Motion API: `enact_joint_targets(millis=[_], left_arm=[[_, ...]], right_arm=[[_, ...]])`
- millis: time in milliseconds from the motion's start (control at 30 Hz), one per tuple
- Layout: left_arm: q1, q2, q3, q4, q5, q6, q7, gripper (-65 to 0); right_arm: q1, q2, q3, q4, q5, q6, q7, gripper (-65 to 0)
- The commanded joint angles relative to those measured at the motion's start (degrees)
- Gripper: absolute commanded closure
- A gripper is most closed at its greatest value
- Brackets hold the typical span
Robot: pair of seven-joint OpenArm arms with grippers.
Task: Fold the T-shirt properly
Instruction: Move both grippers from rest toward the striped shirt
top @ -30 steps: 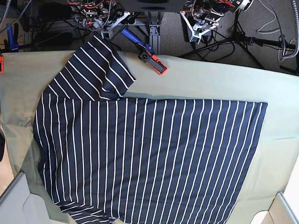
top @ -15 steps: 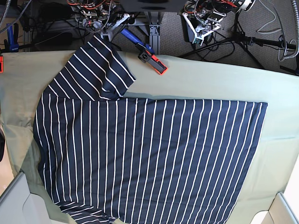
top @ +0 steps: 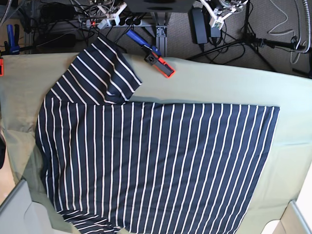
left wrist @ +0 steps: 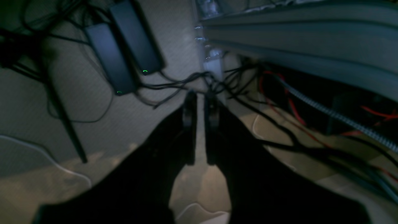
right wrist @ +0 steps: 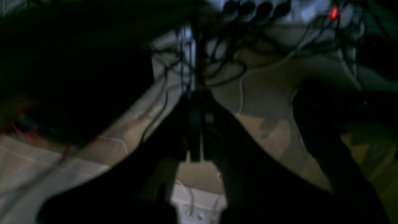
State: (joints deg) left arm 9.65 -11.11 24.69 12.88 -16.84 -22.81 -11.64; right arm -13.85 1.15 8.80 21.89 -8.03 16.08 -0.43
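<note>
Table, base view: pale olive-green cloth-covered table (top: 239, 87)
T-shirt: dark navy, white-striped soft T-shirt (top: 156, 165), spread across the table, one section angled out at upper left
Left wrist view: black tapered left end effector (left wrist: 200, 127), tips slightly apart, nothing between
Right wrist view: black tapered right end effector (right wrist: 196, 124), pressed together
</note>
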Motion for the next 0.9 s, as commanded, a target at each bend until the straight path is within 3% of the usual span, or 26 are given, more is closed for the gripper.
enact_joint_targets(millis=[0,100,300,733,867], left_arm=[[0.1,-1.4,0.0,1.5,-1.4,-2.9,-1.0,-4.7],[2.2,-4.3,0.0,5.3,-2.3,-5.8,-1.0,-4.7],[9.5,-9.7,-1.6,14.1,-2.5,-5.7,-5.2,-4.7],[35.7,-15.9,-24.6,51.5,-10.2,-7.0,-4.3,-4.7],[42.9,-16.1,-30.6,65.0,-10.8,-7.0,-1.1,-4.7]], right_arm=[[-2.1,0.3,0.2,1.9,0.1,2.7,0.6,0.0],[-7.5,1.4,0.2,8.1,0.9,3.8,0.6,0.0],[-19.2,4.6,0.2,23.1,7.7,4.9,0.3,0.0],[-46.2,15.1,0.5,64.8,25.1,5.4,-0.3,0.0],[-52.2,16.2,4.0,77.2,29.5,5.4,-0.3,0.0]])
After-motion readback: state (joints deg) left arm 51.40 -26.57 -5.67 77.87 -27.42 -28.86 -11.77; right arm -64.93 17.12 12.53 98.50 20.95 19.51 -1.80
